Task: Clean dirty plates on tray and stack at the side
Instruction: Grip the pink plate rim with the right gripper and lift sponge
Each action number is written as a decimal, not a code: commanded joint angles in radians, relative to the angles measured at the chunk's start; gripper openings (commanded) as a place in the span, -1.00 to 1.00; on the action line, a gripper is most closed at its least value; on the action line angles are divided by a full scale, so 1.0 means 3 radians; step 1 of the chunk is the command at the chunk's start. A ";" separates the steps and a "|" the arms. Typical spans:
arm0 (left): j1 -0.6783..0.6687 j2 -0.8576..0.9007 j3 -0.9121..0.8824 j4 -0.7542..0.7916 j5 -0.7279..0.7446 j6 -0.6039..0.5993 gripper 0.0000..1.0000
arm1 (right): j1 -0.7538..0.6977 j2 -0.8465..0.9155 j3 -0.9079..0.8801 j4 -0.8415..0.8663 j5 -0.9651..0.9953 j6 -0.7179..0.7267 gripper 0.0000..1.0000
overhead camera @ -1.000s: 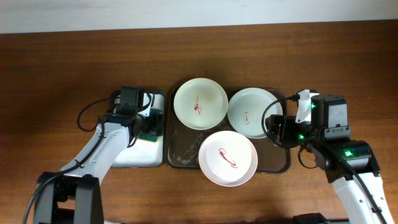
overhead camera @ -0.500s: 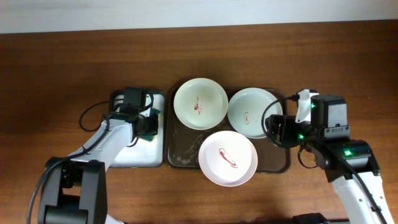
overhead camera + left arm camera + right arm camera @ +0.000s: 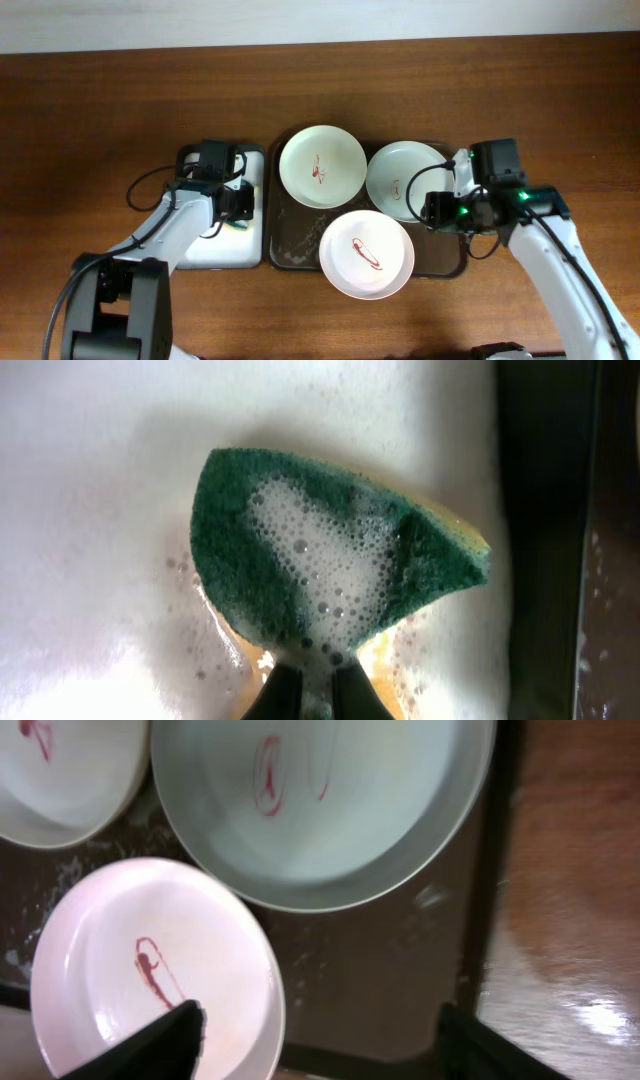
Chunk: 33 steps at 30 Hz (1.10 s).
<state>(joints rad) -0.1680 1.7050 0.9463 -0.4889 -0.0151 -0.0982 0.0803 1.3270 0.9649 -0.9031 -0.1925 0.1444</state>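
Note:
Three dirty plates lie on the dark wet tray (image 3: 288, 246): a white plate (image 3: 322, 166) at the back left, a pale mint plate (image 3: 405, 180) at the back right and a white plate (image 3: 366, 254) in front. Each has red squiggles at its centre. My left gripper (image 3: 238, 206) is over the small white tray (image 3: 212, 252), shut on a soapy green sponge (image 3: 330, 570). My right gripper (image 3: 318, 1030) hangs open over the tray's right part (image 3: 400, 980). One finger (image 3: 170, 1040) is above the front white plate (image 3: 150, 970), with the mint plate (image 3: 330, 810) just ahead.
The small white tray's floor (image 3: 90, 480) is mostly bare. Brown wooden table (image 3: 570, 870) lies to the right of the dark tray's rim (image 3: 490, 900), and bare wood (image 3: 100, 110) surrounds both trays.
My left gripper has closed on the sponge in the small tray. The right arm has swung left over the tray's right end, and its jaws have narrowed somewhat.

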 commanded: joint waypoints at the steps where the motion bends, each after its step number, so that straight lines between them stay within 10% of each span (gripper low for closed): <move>1: -0.0004 -0.0254 0.0089 -0.0179 -0.0001 -0.0022 -1.00 | 0.0015 0.0238 0.0056 -0.0014 -0.0234 -0.0121 0.34; 7: -0.0005 -0.0525 0.0093 -0.0299 0.0001 -0.0146 -1.00 | 0.0017 0.0584 -0.0009 -0.0064 -0.0460 -0.0209 -0.03; 26: -0.0005 -0.0524 0.0089 -0.0362 0.0177 -0.0233 -1.00 | 0.0300 0.1308 -0.0045 0.0010 -0.0479 -0.0195 -0.28; 33: -0.0005 -0.0524 0.0090 -0.0370 0.0179 -0.0233 -1.00 | 0.0299 0.1439 -0.0045 0.0121 -0.0483 -0.0107 -0.72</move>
<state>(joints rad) -0.1680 1.5600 0.9543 -0.5991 0.0265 -0.1551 0.1627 1.7489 0.9581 -0.8764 -0.3347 0.1013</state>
